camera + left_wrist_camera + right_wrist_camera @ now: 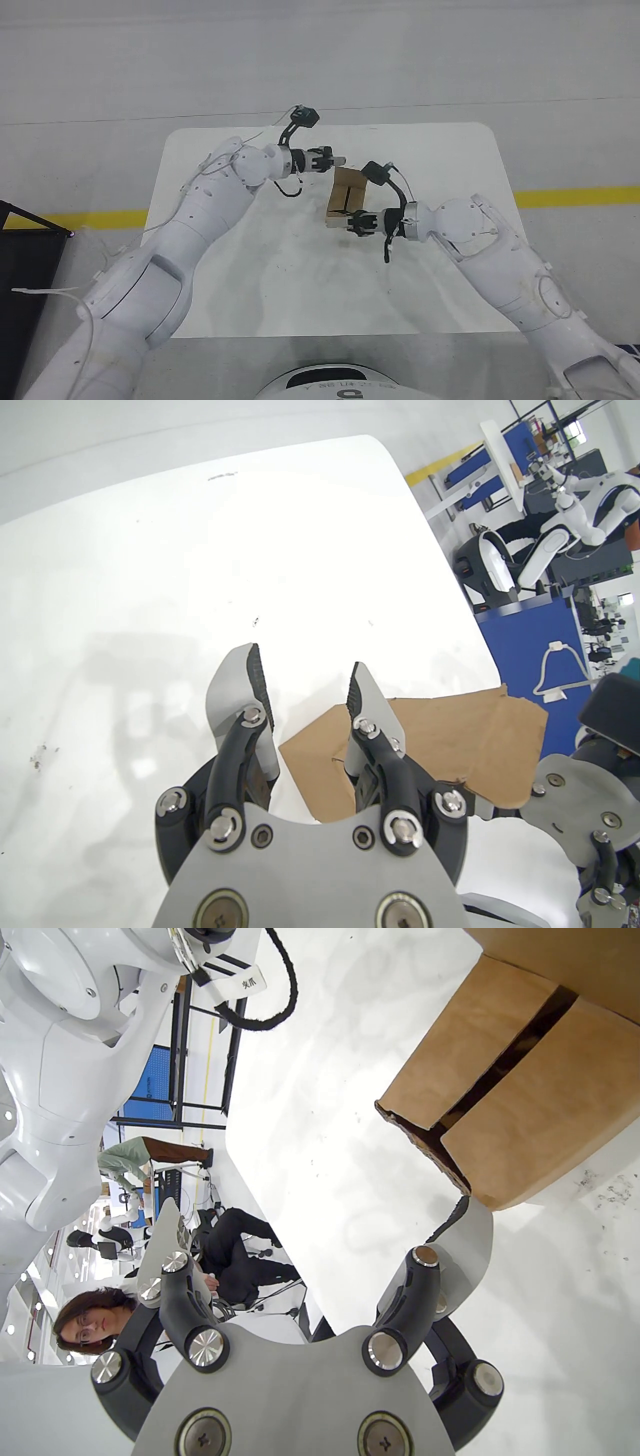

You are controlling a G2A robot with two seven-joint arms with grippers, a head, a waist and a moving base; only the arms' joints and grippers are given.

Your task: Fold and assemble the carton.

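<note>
The left gripper (306, 687) has its jaws apart, with bare white table showing through the gap between the ribbed pads and nothing held. One of its fingers (372, 712) overlaps the edge of the brown carton (450, 740), though whether it touches the cardboard cannot be told. Seen from above, this gripper sits just beside the carton's far corner on the robot's left. The right gripper (320, 1228) is spread wide and holds nothing. One fingertip (470, 1215) sits right at a ragged lower corner of the carton, touching it or very nearly so. The other finger (167, 1228) stands well off to the side. In the top view this gripper is at the carton's near end, so the two grippers flank it from opposite ends. The carton rests on the table (300, 290), roughly midway between the left and right edges and somewhat closer to the far edge than the near one. It is partly formed. The right wrist view shows two cardboard panels meeting along a dark open seam, and the left wrist view shows flat flaps with torn, uneven edges. Small dark specks dot the tabletop near it. A yellow line (570, 196) runs across the grey floor beyond the table's right edge.
</note>
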